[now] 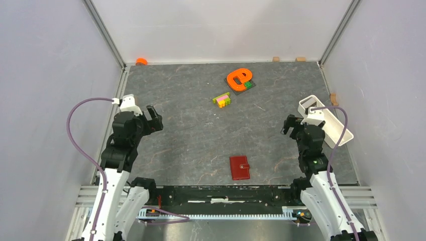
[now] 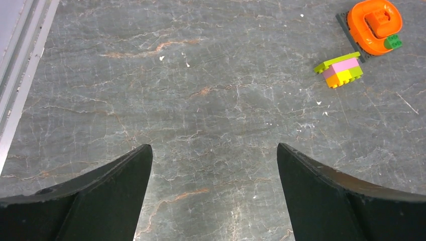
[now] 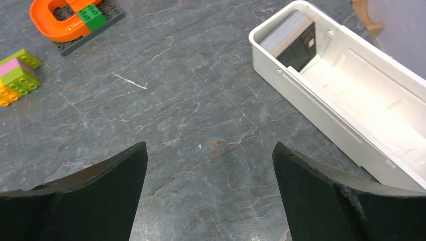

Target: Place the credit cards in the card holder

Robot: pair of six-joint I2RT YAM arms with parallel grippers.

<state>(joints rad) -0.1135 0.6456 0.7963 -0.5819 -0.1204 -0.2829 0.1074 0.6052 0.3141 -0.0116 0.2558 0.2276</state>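
Note:
The card holder is a dark-red wallet lying closed and flat, snap tab to the right, near the front middle of the table; it shows only in the top view. No tan or orange-brown credit cards show in any view. A grey and dark flat stack stands on edge in the far end of the white tray; I cannot tell what it is. My left gripper is open and empty at the left. My right gripper is open and empty beside the tray.
The white oblong tray lies at the right edge. A multicoloured brick stack and an orange ring on a dark plate sit at the back middle. Small tan blocks and an orange piece lie along the back wall.

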